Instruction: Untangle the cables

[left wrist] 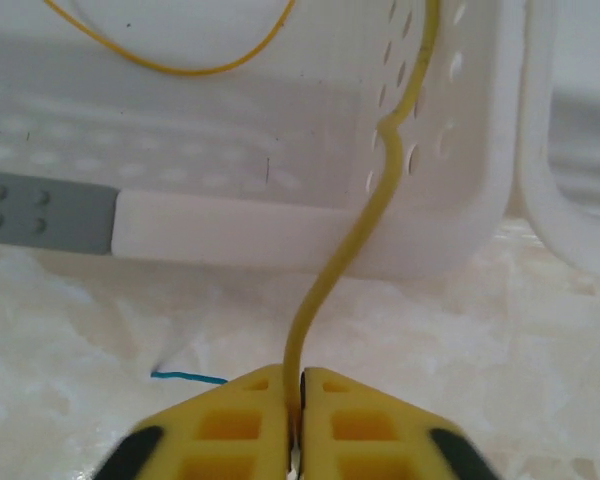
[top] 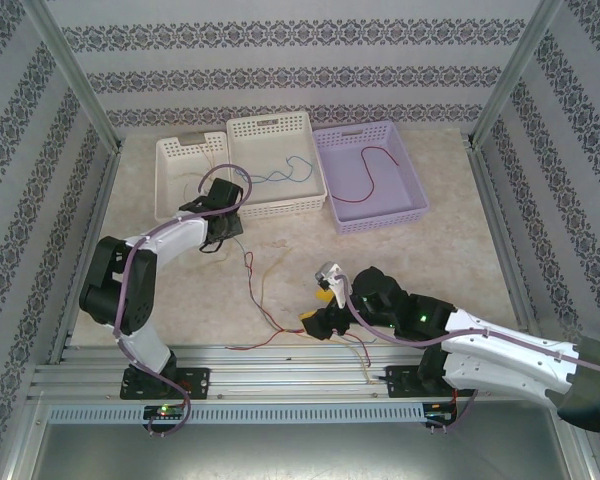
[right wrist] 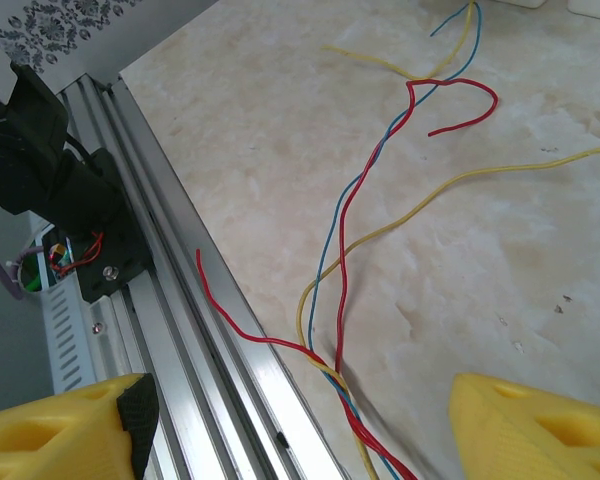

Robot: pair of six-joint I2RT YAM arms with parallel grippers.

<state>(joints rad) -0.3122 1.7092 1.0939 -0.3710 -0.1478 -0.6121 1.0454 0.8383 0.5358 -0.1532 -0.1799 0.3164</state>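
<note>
A: Starting left: left gripper [left wrist: 293, 400] is pressed together, pinching the yellow cable [left wrist: 380, 180] just in front of the left white basket [left wrist: 280, 225].
B: Why there?
A: The cable climbs from the jaws over the basket wall and loops inside. My guess is it's gripped low so the tail can be drawn clear of the others and fed in.
B: Blue one?
A: A short blue end [left wrist: 185, 377] lies on the table [right wrist: 280, 120] near that gripper. The middle white basket [top: 275, 124] has a thin bluish cable [top: 285, 180] in it.
B: The tangle?
A: The twisted bunch [right wrist: 335, 375] of red, blue and yellow lies at the table's near edge, touching the metal rail [right wrist: 220, 350]. The right gripper [right wrist: 300, 420] hovers over it, jaws spread, holding nothing. It's likely placed to pin the knot while the left pulls.
B: Far right?
A: The purple basket [top: 410, 165] holds one red cable [top: 370, 165], lying loose. Looks like one colour per basket, though that's a judgement.
</note>
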